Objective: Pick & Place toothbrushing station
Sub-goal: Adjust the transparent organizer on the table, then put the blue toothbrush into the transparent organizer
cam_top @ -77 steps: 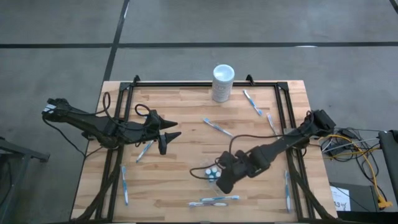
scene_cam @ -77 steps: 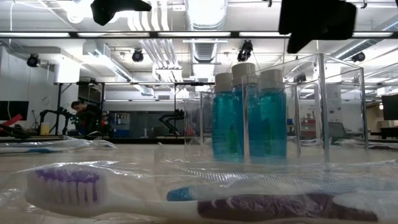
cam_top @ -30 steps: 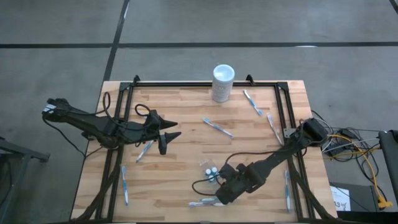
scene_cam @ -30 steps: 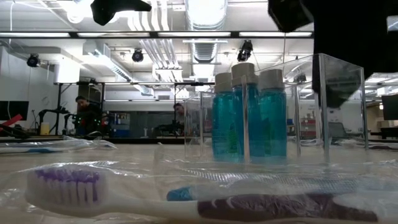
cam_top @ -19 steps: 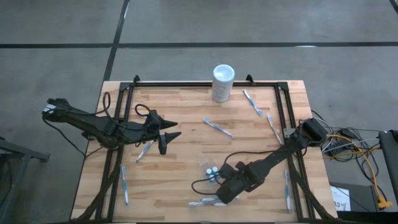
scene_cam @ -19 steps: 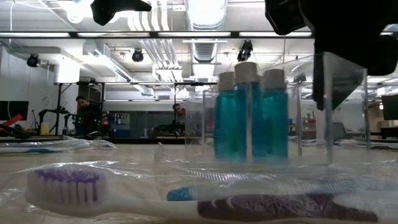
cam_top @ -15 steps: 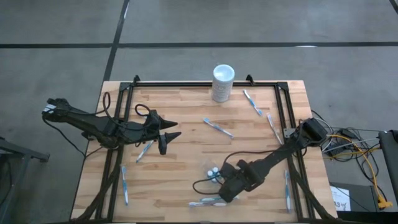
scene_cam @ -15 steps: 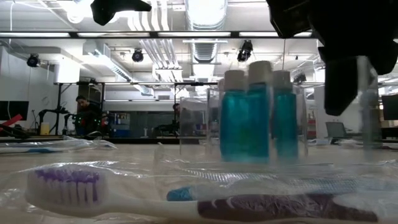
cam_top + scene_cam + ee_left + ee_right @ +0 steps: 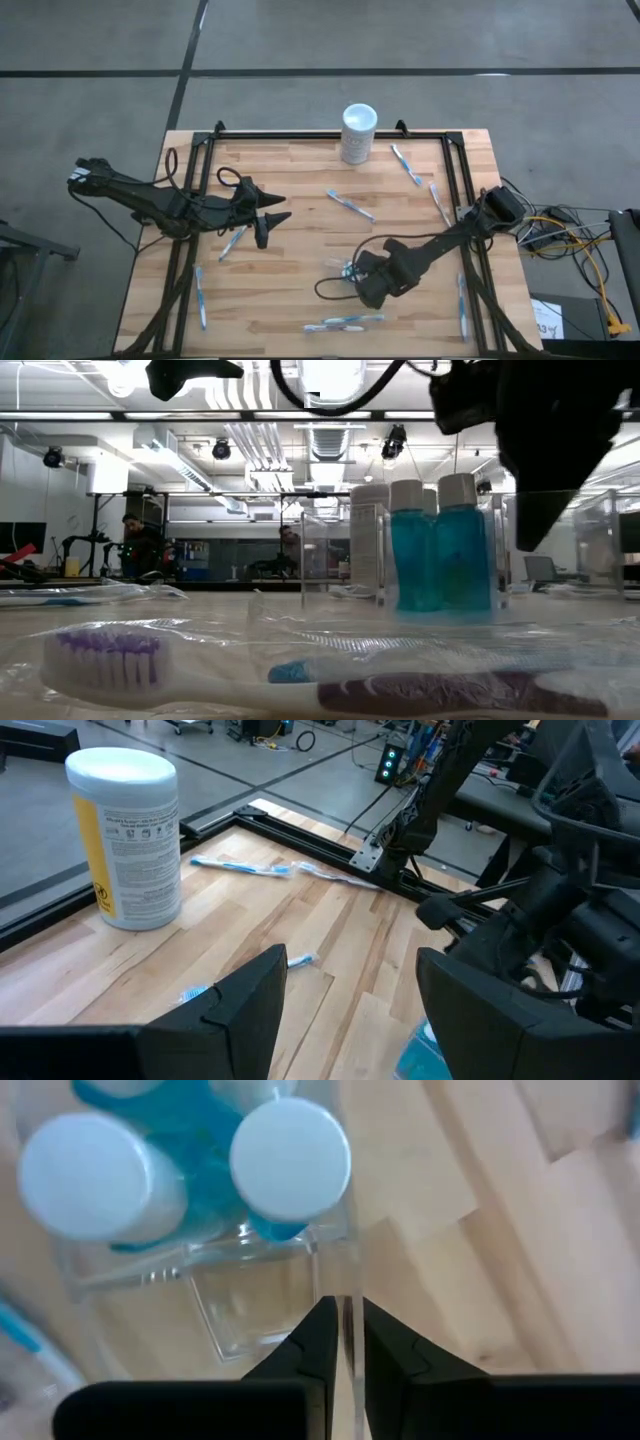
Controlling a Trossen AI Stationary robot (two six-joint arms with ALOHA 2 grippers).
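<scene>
From above, my right gripper (image 9: 358, 283) is down in the near-middle of the wooden table (image 9: 300, 200), at the clear plastic holder (image 9: 345, 271) with teal tubes; my left gripper (image 9: 268, 222) hangs over the table's left half, well apart from it; I count about eight toothbrushes scattered, among them one (image 9: 350, 204) mid-table and one (image 9: 344, 322) by the near edge; one white wipes canister (image 9: 358, 133) stands at the far edge; bare wood lies between my two arms. At table height, three teal tubes (image 9: 437, 545) with white caps stand inside the holder, my right gripper dark beside them; a purple-bristled toothbrush (image 9: 300, 680) in wrapping lies closest. In my left wrist view, my fingers (image 9: 250, 1005) stand spread, holding nothing, the canister ahead. In my right wrist view, my fingertips (image 9: 318, 1342) are pinched on the holder's thin clear wall (image 9: 349, 1340); two white caps (image 9: 290, 1158) show just beyond.
</scene>
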